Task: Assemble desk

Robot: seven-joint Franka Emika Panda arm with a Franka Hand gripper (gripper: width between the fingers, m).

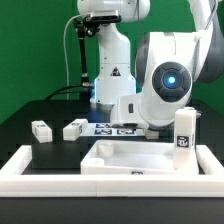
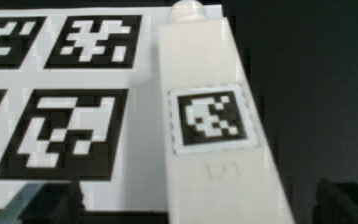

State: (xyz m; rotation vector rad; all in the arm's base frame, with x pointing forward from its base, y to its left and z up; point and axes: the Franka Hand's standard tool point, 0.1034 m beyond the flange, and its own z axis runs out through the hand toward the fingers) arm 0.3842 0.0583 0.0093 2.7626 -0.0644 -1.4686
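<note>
Hanging wide open and holding nothing, the jaws sit over 1 white leg. It lies on the black desk, just beside the marker board, with its long side running straight out from between the jaws.

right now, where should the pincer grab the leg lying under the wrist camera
Take the leg around mid-length, near its marker tag, coming straight down from above. It lies flat, long and square-sectioned, so its two parallel long sides suit the open pincer, probably better than the pegged end.
</note>
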